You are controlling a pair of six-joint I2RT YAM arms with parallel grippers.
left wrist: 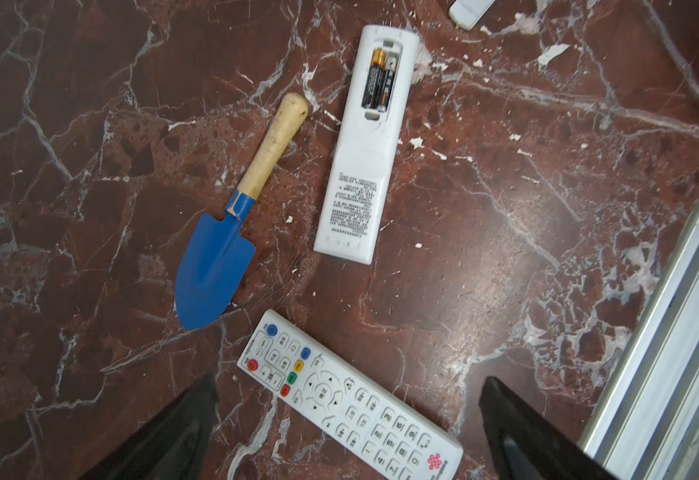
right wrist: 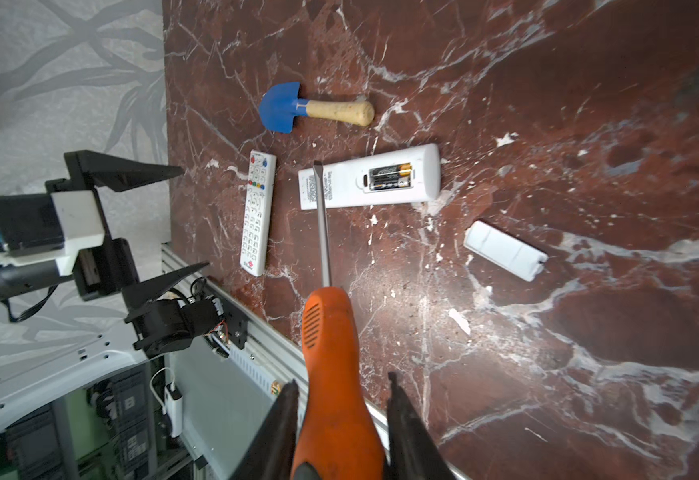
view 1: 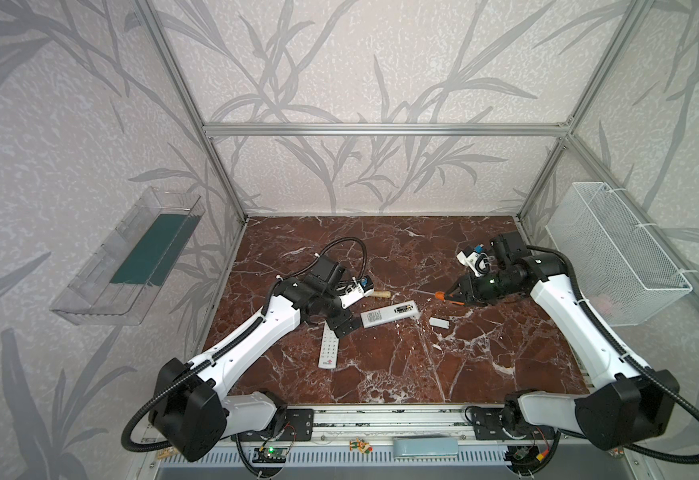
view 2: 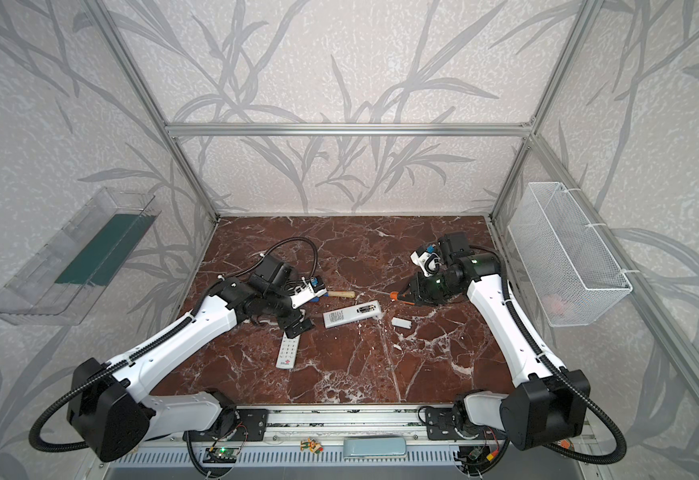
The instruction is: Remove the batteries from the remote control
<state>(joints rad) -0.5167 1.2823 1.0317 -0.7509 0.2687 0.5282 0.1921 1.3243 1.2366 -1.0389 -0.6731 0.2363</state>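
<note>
On the marble table [view 1: 381, 374], spread left hand [view 1: 341, 326] hides a keypad remote's [view 1: 329, 351] end; right hand [right wrist: 341, 380] clamps a screwdriver [right wrist: 327, 324].

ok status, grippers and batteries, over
Left gripper open. Right gripper shut on orange-handled screwdriver. Two dark cylindrical batteries seated in face-down white plastic remote; small white cover off. Nothing over them.

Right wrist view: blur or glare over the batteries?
Right wrist view: dark cylindrical batteries sharp in the white plastic remote, no glare; red marble table smears toward the frame rim. Left wrist view: batteries crisp, faint sheen on the marble.
</note>
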